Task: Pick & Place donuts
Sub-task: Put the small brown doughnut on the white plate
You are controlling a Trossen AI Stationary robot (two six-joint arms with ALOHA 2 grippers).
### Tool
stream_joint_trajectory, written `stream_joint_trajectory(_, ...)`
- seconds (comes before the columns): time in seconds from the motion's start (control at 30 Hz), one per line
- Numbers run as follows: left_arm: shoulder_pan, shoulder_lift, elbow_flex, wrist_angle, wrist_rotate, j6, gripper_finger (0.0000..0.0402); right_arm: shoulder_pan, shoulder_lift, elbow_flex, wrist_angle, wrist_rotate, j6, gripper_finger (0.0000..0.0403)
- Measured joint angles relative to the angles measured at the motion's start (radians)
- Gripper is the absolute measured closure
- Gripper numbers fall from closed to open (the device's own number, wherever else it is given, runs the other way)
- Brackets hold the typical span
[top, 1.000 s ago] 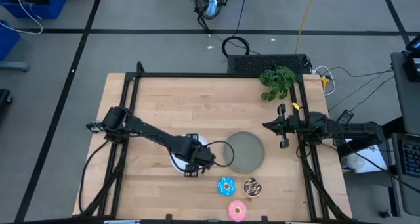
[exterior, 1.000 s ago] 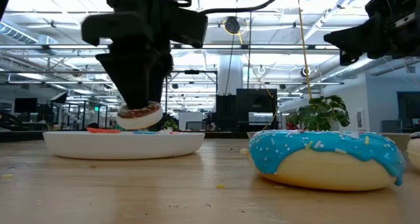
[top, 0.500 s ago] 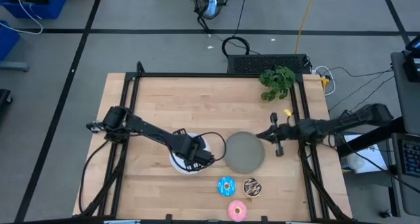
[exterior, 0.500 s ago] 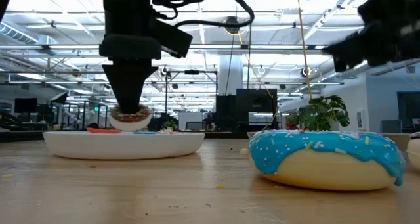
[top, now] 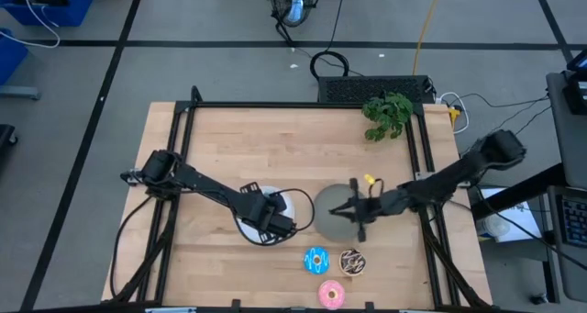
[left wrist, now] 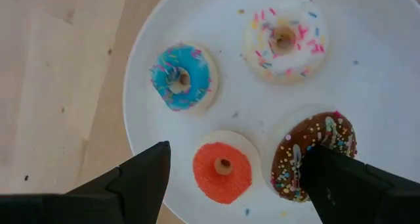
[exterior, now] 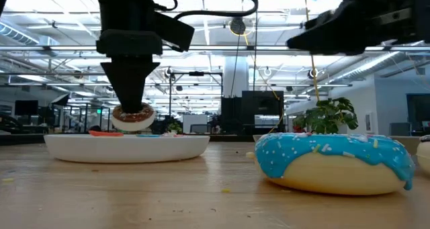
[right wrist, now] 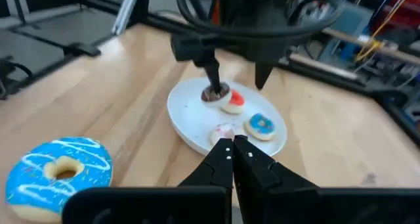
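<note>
Four tiny donuts are over the white plate (top: 295, 203): blue (left wrist: 180, 78), whitish-pink (left wrist: 285, 40), red (left wrist: 223, 173) and brown (left wrist: 321, 142). My left gripper (top: 269, 223) stands over that plate, pointing down and open wide, with the brown donut (exterior: 133, 116) at one fingertip. The larger donuts lie on the wood near the near edge: blue-iced (top: 316, 260), chocolate sprinkled (top: 351, 262) and pink-iced (top: 331, 295). My right gripper (right wrist: 231, 146) is shut and hovers over the grey plate (top: 330, 203). My left gripper touches the brown tiny donut with one fingertip (left wrist: 314, 168) only, from above, pointing down. The tip covers the donut's middle (left wrist: 308, 152); whether it sticks into the hole I cannot tell. In the low view the donut sits level under the finger, above the plate's rim (exterior: 127, 140).
A green plant (top: 387, 116) stands at the table's far right corner. Black frame rails run along the left and right edges. The far half of the wooden table (top: 275, 148) is bare wood.
My right arm has swung from the table's right edge toward the left and now reaches over the grey plate. My left gripper has shifted slightly toward the left edge over the white plate and turned a little, with the brown donut staying at its fingertip.
</note>
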Motion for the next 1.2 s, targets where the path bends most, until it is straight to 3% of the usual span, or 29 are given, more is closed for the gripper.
stream_joint_trajectory(0.17,-0.010,0.000,0.000,0.000,-0.021,-0.018,0.0078,0.055,0.209,0.086,0.065,0.153,0.011,0.0403)
stream_joint_trajectory(0.3,-0.013,0.000,0.000,0.011,-0.039,-0.021,0.0078,0.097,0.347,0.135,0.255,0.261,-0.033,0.0403)
stream_joint_trajectory(0.5,-0.013,-0.016,0.000,0.032,-0.047,-0.009,0.0078,0.092,0.519,0.219,0.400,0.258,0.003,0.0403)
stream_joint_trajectory(0.67,-0.017,-0.027,0.000,0.053,-0.046,-0.007,0.0078,0.064,0.617,0.298,0.399,0.255,0.034,0.0403)
stream_joint_trajectory(0.77,-0.021,-0.020,0.000,0.060,-0.033,-0.006,0.0078,0.057,0.661,0.359,0.381,0.185,0.032,0.0403)
stream_joint_trajectory(0.97,-0.027,-0.011,0.000,0.084,-0.044,-0.003,0.0078,0.035,0.693,0.429,0.312,0.173,0.007,0.0403)
stream_joint_trajectory(1.2,-0.027,-0.011,0.000,0.102,-0.047,0.001,0.0078,-0.026,0.693,0.429,0.331,0.069,0.039,0.0403)
